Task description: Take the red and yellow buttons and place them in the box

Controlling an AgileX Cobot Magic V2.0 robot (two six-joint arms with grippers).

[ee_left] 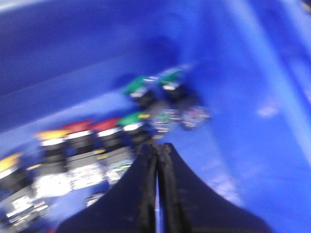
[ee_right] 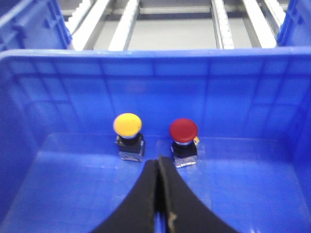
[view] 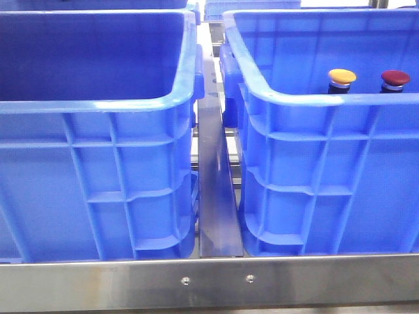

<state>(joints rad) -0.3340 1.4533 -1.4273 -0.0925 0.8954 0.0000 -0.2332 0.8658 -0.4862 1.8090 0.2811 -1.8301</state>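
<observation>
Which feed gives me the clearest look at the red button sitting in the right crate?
The right wrist view: the red button shows whole, cap and body, upright on the crate floor beside the yellow button. The front view shows only its cap and the top of its body above the rim. The left wrist view is blurred and looks at other buttons.

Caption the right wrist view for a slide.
Shut right gripper above yellow button and red button inside blue crate.

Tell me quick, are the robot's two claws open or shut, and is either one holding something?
Left gripper: shut, holding nothing.
Right gripper: shut, holding nothing.
</observation>
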